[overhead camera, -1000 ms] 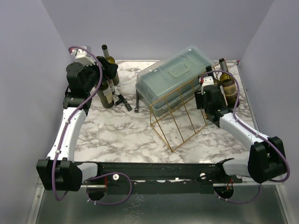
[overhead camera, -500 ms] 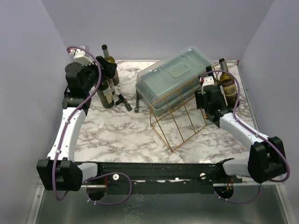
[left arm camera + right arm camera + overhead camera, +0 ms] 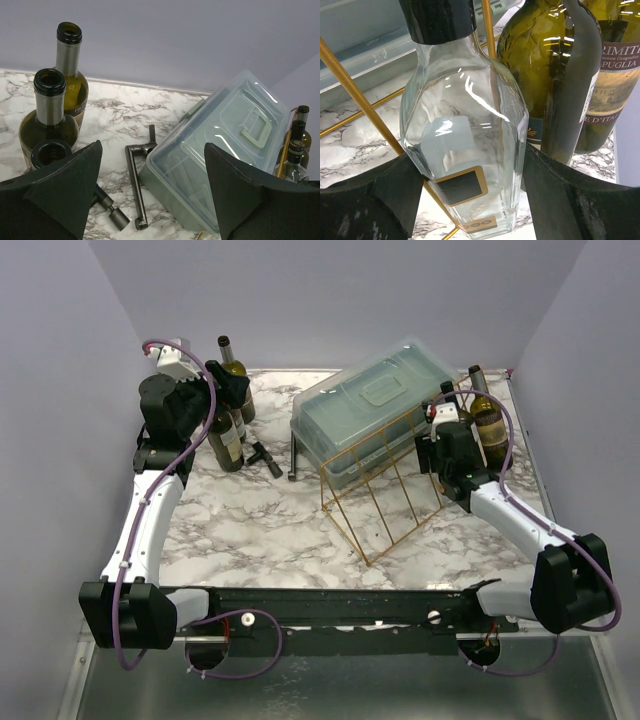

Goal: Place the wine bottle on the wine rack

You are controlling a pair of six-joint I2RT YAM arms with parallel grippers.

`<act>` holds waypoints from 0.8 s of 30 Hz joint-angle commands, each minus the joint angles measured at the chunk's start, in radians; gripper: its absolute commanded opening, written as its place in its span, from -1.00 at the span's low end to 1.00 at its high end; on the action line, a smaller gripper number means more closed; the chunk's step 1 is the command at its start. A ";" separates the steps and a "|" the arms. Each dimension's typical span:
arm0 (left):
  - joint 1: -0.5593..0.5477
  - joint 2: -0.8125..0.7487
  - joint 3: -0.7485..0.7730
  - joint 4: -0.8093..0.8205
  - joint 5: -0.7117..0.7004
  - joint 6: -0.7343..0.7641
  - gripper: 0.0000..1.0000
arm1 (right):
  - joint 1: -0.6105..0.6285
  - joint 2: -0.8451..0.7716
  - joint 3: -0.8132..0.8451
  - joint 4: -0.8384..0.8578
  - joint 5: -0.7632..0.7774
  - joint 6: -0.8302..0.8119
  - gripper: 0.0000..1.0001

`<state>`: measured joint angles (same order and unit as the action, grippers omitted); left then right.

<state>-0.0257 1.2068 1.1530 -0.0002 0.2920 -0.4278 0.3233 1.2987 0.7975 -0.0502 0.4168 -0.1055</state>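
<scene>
The gold wire wine rack [image 3: 385, 485] stands right of centre on the marble table, its bars also in the right wrist view [image 3: 355, 95]. My right gripper [image 3: 447, 437] is at its far right end, and its fingers [image 3: 555, 190] are opening around a clear glass bottle [image 3: 465, 125] with a black cap, standing upright. Two dark green wine bottles [image 3: 545, 75] stand just behind it. My left gripper [image 3: 228, 388] is open and empty [image 3: 152, 150], hovering among three green bottles [image 3: 47, 115] at the back left.
A translucent bluish lidded plastic box [image 3: 370, 400] sits behind the rack and touches it. A black metal crank tool [image 3: 135, 185] lies between the left bottles and the box. The purple walls stand close on the left, back and right.
My right gripper has stayed in place with the clear bottle between its fingers. My left arm has barely moved.
</scene>
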 commanded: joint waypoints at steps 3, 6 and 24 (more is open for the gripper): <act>0.015 0.003 -0.009 0.028 0.030 -0.015 0.68 | -0.003 -0.041 0.037 -0.005 -0.018 0.009 0.55; 0.017 0.004 -0.010 0.031 0.033 -0.020 0.68 | -0.003 -0.058 0.044 -0.024 -0.014 0.009 0.56; 0.017 -0.031 -0.015 0.050 0.064 0.005 0.73 | -0.003 -0.250 0.120 -0.216 -0.188 0.082 0.99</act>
<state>-0.0147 1.2060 1.1530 0.0204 0.3332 -0.4484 0.3233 1.1122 0.8776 -0.1936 0.3473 -0.0784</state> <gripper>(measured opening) 0.854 0.966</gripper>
